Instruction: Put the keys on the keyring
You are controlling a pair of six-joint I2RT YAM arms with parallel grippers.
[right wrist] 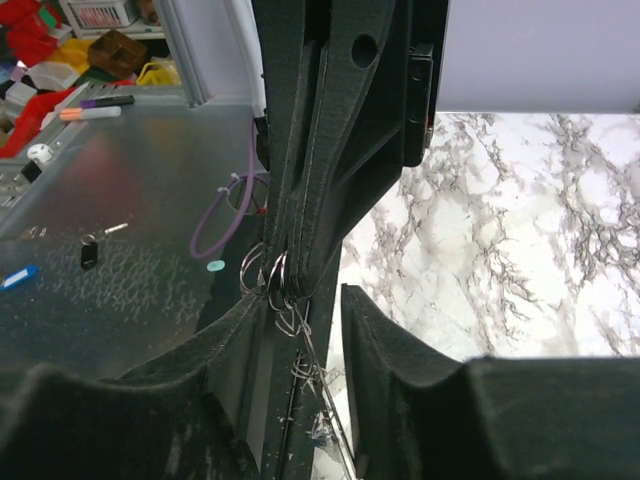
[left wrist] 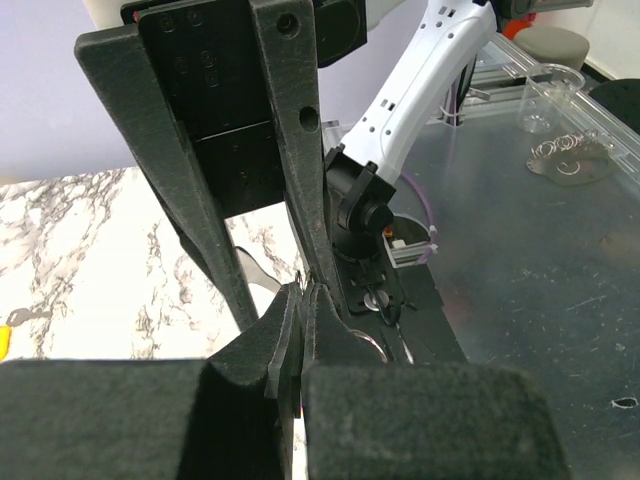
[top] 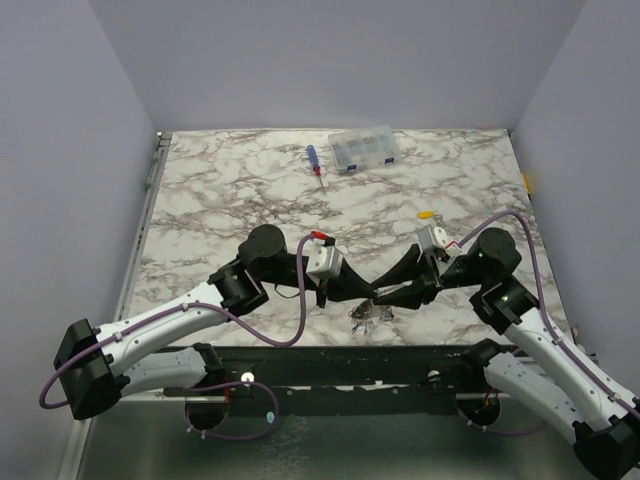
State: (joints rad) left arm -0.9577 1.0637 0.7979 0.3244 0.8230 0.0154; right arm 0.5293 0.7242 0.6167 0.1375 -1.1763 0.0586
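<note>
Black L claw (left wrist: pixel 303 310) pinches thin silver wire keyring (right wrist: pixel 272 272).
Small metal keys (top: pixel 368 318) dangle below ring; black R claw (right wrist: pixel 305 300) half-spread round it.

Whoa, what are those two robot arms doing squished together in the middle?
They're working on a bunch of keys. The left gripper has its jaws shut, pinching the keyring near the front edge of the marble table, with a few keys hanging under it. The right gripper faces it nose to nose, jaws apart on either side of the ring, gripping nothing. A yellow key lies on the table, not on the ring yet.
</note>
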